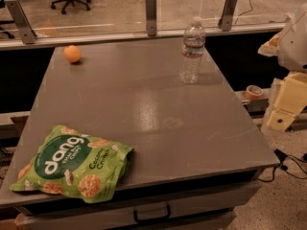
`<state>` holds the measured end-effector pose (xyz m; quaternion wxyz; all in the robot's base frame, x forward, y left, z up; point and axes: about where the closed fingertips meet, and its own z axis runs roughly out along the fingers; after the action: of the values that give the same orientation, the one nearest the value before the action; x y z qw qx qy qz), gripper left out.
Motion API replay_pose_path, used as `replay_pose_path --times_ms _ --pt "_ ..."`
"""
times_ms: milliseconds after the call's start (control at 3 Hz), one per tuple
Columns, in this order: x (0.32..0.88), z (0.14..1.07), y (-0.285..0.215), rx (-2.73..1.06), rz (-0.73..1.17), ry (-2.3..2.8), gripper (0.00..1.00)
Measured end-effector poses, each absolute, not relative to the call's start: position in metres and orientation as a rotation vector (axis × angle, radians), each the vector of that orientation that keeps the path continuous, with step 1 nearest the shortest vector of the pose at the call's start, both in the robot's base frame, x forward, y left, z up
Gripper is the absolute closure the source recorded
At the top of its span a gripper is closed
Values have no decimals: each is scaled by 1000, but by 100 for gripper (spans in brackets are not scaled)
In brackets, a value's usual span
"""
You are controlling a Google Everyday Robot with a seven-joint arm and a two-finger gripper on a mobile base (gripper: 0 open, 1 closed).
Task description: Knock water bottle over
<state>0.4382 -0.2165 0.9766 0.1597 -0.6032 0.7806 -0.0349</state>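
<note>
The water bottle (192,50) stands upright near the table's far right corner. It is clear and ribbed, with a white cap and a white-and-red label band. My gripper (284,107) shows as cream-coloured parts at the right edge of the view, beyond the table's right side. It is about level with the bottle's top, well to its right, and apart from it. It holds nothing that I can see.
On the grey table (144,109) an orange (72,53) lies at the far left and a green chip bag (72,163) at the near left edge. A tape roll (253,91) sits on a ledge right of the table. A glass railing runs behind it.
</note>
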Motion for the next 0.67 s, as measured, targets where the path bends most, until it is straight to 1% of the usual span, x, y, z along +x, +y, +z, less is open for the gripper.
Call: replay_pose_path --times_ms 333,667 --pt "438 977 -217 -1724 -100 2231 0" --pt "465 975 -225 -1696 -105 2199 0"
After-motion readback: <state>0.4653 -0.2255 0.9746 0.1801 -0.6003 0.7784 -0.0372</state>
